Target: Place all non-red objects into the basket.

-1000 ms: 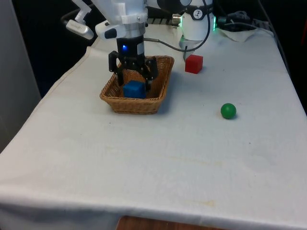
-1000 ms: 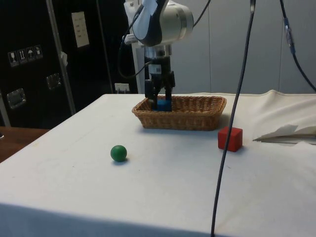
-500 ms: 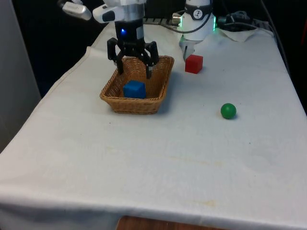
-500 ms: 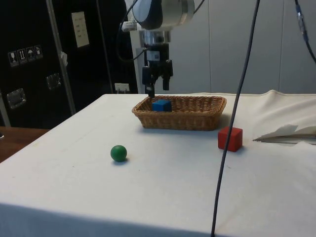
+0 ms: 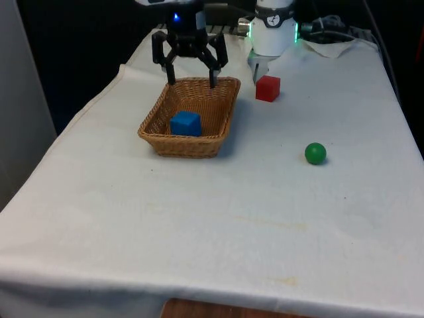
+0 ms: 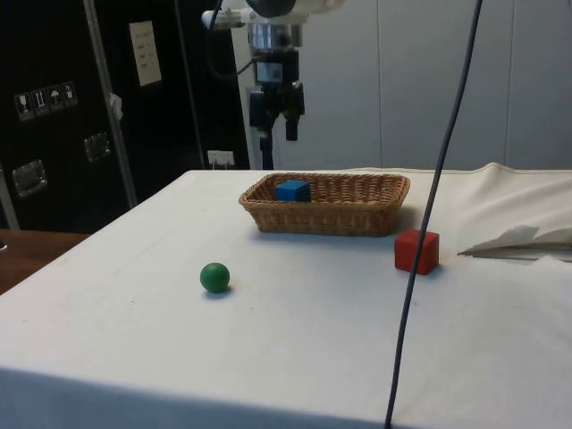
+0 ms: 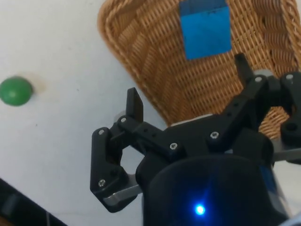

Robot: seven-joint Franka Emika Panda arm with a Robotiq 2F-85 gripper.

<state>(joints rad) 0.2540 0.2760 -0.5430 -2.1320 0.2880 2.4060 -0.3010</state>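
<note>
- The gripper (image 5: 192, 74) hangs in the air above the near end of the wicker basket (image 5: 159, 124), in the upper left part of the front view; its two black fingers are spread wide with nothing between them.
- From the side camera the gripper (image 6: 278, 130) sits near the top centre of the frame, clear above the basket (image 6: 357, 219).
- A blue cube (image 5: 185, 123) lies inside the basket, at its near end in the front view; in the side view the cube (image 6: 292, 189) sits at the basket's left end.
- A green ball (image 5: 315, 153) rests on the white cloth (image 5: 212, 225), right of centre in the front view and well apart from the basket.
- A red cube (image 5: 267, 88) stands on the cloth just past the basket's far right corner, in the upper middle of the front view.
- In the wrist picture the blue cube (image 7: 205, 28), the basket (image 7: 141, 56) and the green ball (image 7: 15, 91) show beyond the spread fingers.
</note>
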